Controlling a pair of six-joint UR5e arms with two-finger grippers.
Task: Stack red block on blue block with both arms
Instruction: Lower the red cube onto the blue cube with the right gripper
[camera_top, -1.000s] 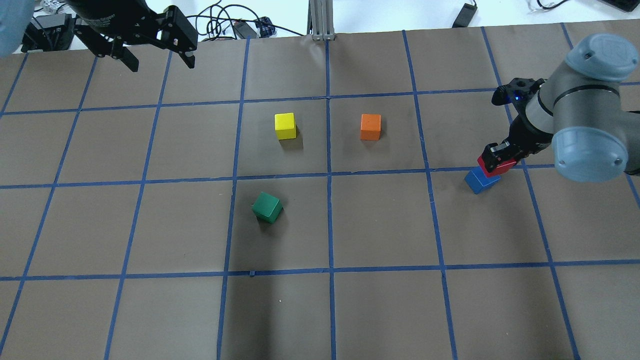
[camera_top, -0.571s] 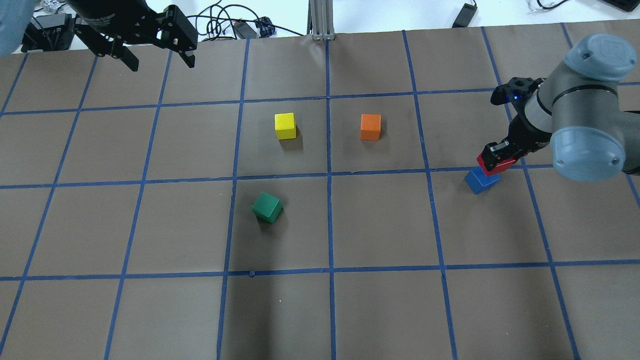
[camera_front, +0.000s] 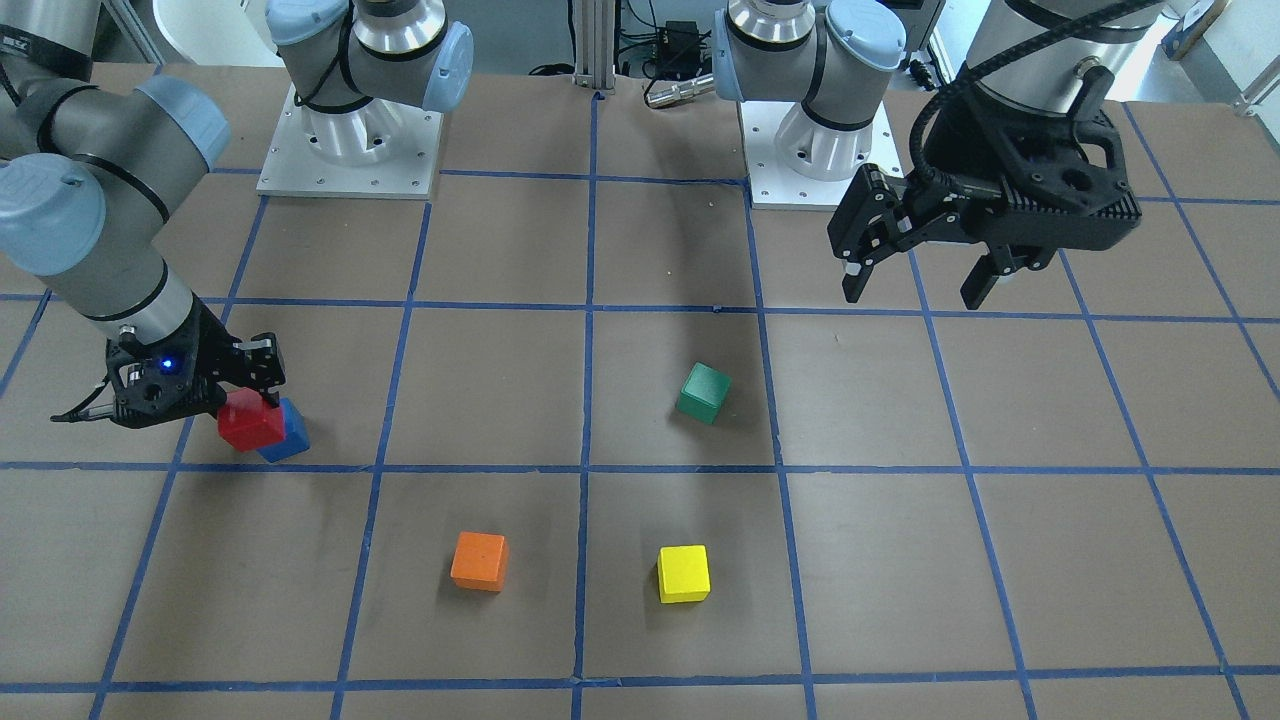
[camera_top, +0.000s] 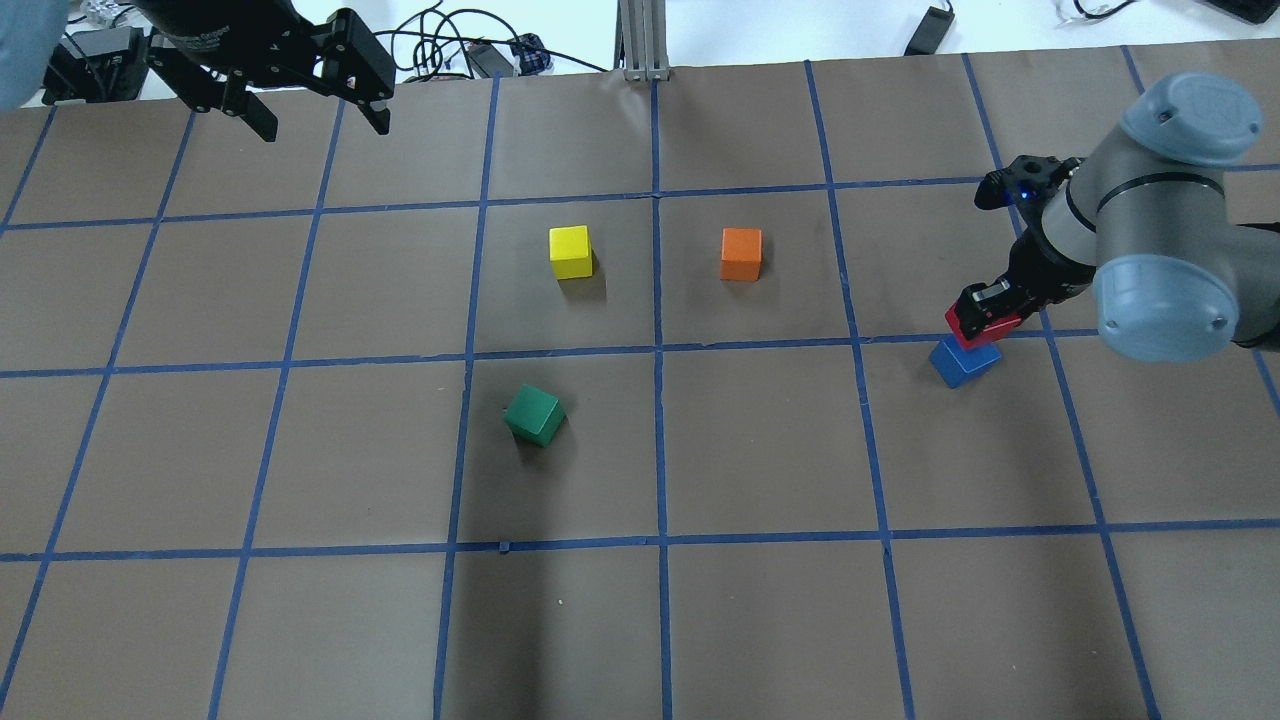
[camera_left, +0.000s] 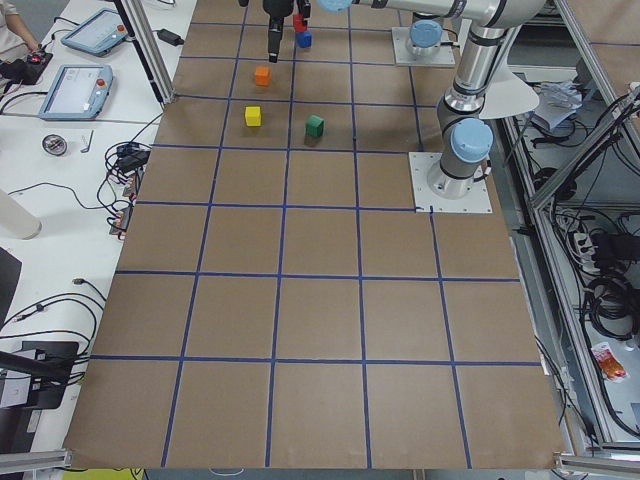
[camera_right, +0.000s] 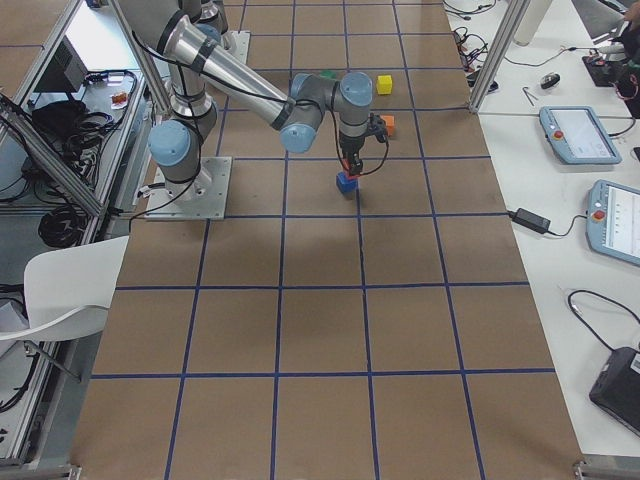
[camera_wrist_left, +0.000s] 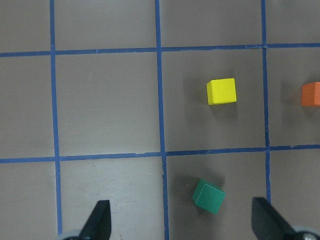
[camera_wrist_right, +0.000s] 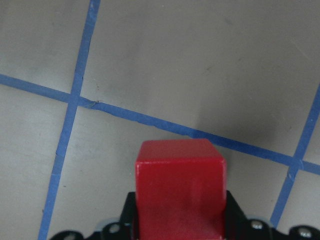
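The red block (camera_top: 972, 326) is held in my right gripper (camera_top: 980, 312), which is shut on it. It hangs just over the blue block (camera_top: 962, 362), slightly offset; I cannot tell whether they touch. In the front view the red block (camera_front: 250, 422) overlaps the blue block (camera_front: 290, 434) under my right gripper (camera_front: 248, 398). In the right wrist view the red block (camera_wrist_right: 180, 185) fills the space between the fingers and hides the blue block. My left gripper (camera_top: 315, 115) is open and empty, high over the far left of the table (camera_front: 915, 285).
A yellow block (camera_top: 570, 252) and an orange block (camera_top: 741, 253) sit mid-table, with a green block (camera_top: 534, 415) nearer to me. The left wrist view shows the green block (camera_wrist_left: 208, 196) and the yellow block (camera_wrist_left: 221, 91) below. Cables lie beyond the far edge.
My right gripper has hardly moved in the overhead view, with the red block in it. The blue block and my left arm have not moved.
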